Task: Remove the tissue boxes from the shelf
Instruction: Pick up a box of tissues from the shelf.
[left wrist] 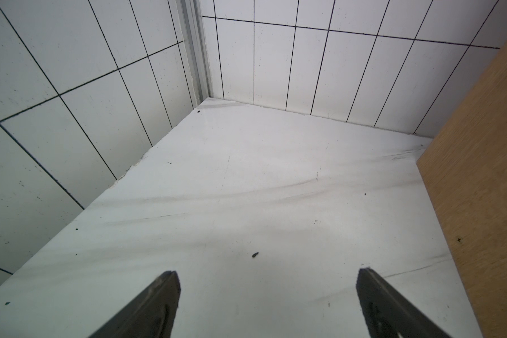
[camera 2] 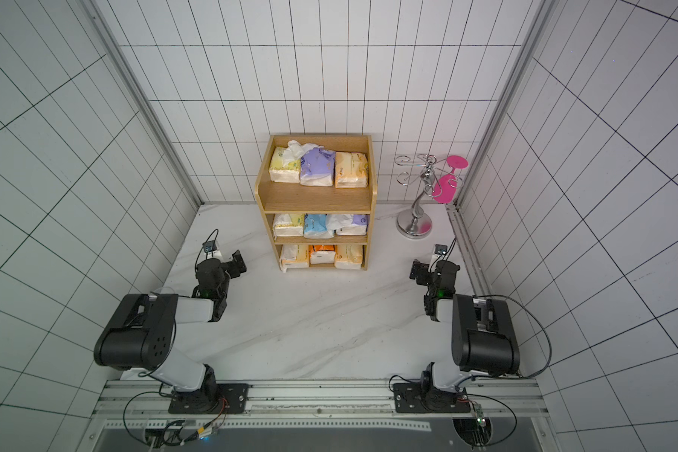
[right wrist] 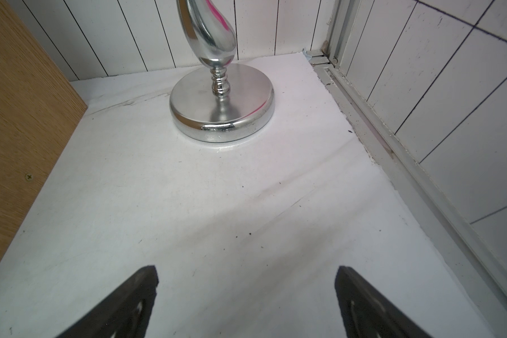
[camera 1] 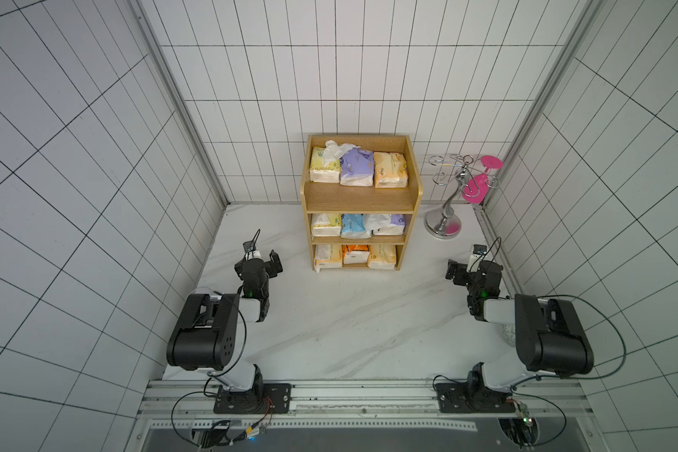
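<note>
Marbled tabletop (camera 1: 349,313) is carrying the shelf (camera 1: 359,195); nine tissue boxes (camera 1: 356,170) are sitting inside, three per tier; left gripper (left wrist: 268,275) and right gripper (right wrist: 246,272) are hanging spread, empty; best starting up top, pinching one pack across its width.

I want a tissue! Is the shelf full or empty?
Full. The shelf has three tissue packs on every tier, nine altogether.

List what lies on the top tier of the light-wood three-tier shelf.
Three soft tissue packs side by side: pale yellow pack, purple pack, peach-orange pack, white tissue sticking out. The shelf board under them is bare at the front.
</note>
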